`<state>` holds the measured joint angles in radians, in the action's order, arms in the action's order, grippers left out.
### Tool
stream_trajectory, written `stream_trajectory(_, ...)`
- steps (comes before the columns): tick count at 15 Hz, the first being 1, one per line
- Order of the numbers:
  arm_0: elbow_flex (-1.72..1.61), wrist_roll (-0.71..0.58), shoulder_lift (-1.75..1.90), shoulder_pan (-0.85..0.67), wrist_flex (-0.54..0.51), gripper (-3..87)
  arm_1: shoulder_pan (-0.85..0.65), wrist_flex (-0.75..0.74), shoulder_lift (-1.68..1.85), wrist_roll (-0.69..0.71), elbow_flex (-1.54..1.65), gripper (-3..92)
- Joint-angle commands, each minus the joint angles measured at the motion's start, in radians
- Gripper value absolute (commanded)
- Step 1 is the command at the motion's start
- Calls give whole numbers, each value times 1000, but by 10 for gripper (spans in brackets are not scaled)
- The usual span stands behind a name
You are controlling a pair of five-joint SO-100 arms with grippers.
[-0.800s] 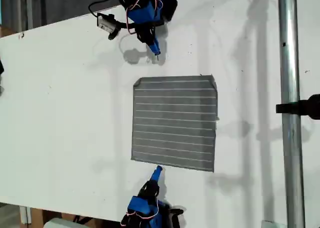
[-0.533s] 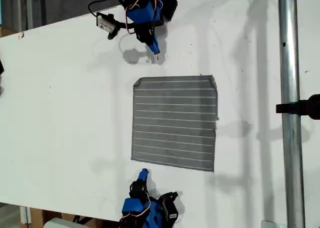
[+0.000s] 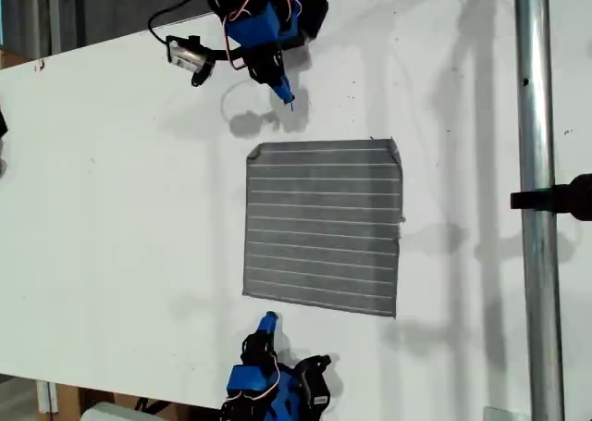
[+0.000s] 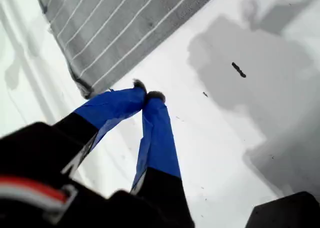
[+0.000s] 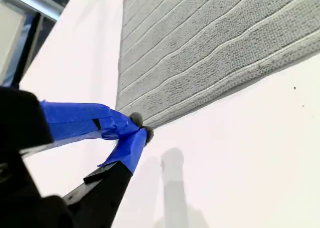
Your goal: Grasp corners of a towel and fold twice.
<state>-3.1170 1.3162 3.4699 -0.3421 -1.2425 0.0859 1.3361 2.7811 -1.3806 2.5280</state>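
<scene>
The grey striped towel [image 3: 324, 227] lies flat and unfolded on the white table [image 3: 120, 208]. My first gripper [image 3: 282, 92] is shut and empty, above the bare table just beyond the towel's far corner [image 3: 252, 152] at the exterior view's upper left. The first wrist view shows its tips [image 4: 148, 95] together beside that corner [image 4: 86, 91]. My second gripper [image 3: 268, 322] is also shut and empty, a little short of the near corner [image 3: 247, 294]. In the second wrist view its tips [image 5: 141, 128] sit right by that corner of the towel [image 5: 215, 42].
A vertical metal pole [image 3: 536, 208] with a black clamp [image 3: 555, 199] stands at the exterior view's right, past the towel. The table's edge runs along the exterior view's upper left and bottom. A small dark mark [image 4: 238, 69] lies on the table near my first gripper.
My second gripper drew back from the towel's near edge toward the exterior view's lower left. My first arm shifted slightly toward the exterior view's left. The towel has not moved.
</scene>
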Motion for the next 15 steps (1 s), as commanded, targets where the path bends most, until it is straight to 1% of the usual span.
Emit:
stream_trajectory(1, 2, 9, 5, -12, 17, -29, 87, -28, -350, 28, -295, -2)
stream_trajectory(5, 2, 9, 5, -9, 15, -29, 285, -34, -784, 44, -706, -2)
stream_trajectory(6, 2, 9, 5, -9, 15, -29, 334, 5, -913, 48, -847, -2)
stream_trajectory(7, 2, 8, 5, -9, 15, -29, 370, 75, -1014, 49, -989, 2)
stream_trajectory(8, 2, 8, 5, -9, 17, -29, 393, 71, -1055, 58, -1054, 144)
stream_trajectory(9, 2, 8, 5, -9, 17, -29, 407, 81, -1088, 77, -1094, 268)
stream_trajectory(10, 2, 5, 5, -9, 17, -29, 408, 54, -1091, 114, -1088, 359)
stream_trajectory(11, 2, 5, 5, -9, 15, -29, 411, 44, -1098, 138, -1088, 425)
stream_trajectory(12, 2, 5, 5, -9, 15, -29, 411, 60, -1111, 140, -1083, 407)
stream_trajectory(13, 2, 6, 5, -8, 15, -29, 414, 91, -1152, 135, -1085, 414)
stream_trajectory(15, 2, 11, 5, -6, 14, -29, 425, 87, -1285, 120, -1089, 416)
